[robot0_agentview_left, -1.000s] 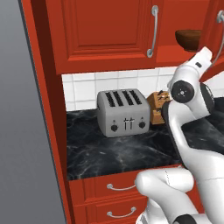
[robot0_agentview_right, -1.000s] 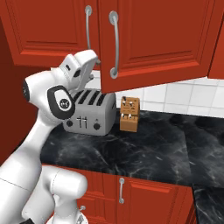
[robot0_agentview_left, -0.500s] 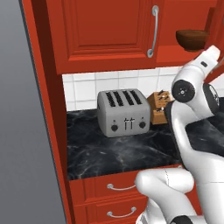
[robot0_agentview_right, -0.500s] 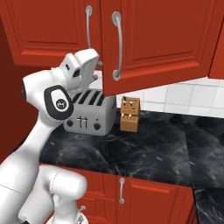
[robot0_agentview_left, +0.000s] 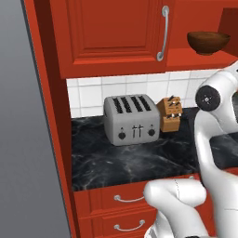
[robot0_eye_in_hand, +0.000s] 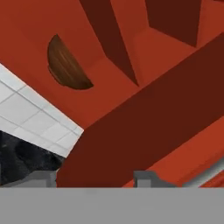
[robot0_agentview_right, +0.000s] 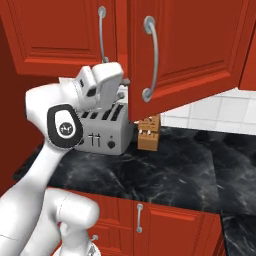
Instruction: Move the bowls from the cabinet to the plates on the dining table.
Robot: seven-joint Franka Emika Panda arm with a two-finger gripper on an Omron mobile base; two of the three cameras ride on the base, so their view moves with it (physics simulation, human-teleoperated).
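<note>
No readable writing or brand on anything; the toaster (robot0_agentview_left: 132,119) has only small dials and marks on its front, too small to read.

Dark brown bowl (robot0_agentview_left: 208,42) sits upright on the red inner shelf (robot0_agentview_left: 204,61) of the cabinet (robot0_agentview_left: 111,37), near the shelf's front edge, cabinet open on that side. In hand view the bowl (robot0_eye_in_hand: 65,64) shows rolled sideways, up and to the left of the end effector (robot0_eye_in_hand: 94,178), well apart, nothing touching it. A dark red door edge (robot0_eye_in_hand: 144,127) lies between the end effector and the shelf.

End effector fingers (robot0_eye_in_hand: 146,178) stand partly apart w/ nothing between them; not holding anything.

Arm (robot0_agentview_right: 60,130) rises from the base, elbow bent, wrist (robot0_agentview_right: 100,86) lifted to just under the cabinet's lower edge beside the swung-out door (robot0_agentview_right: 185,50), above the table (robot0_agentview_right: 165,165) w/ toaster and knife block (robot0_agentview_right: 149,134) at its back edge by the white tiles.
</note>
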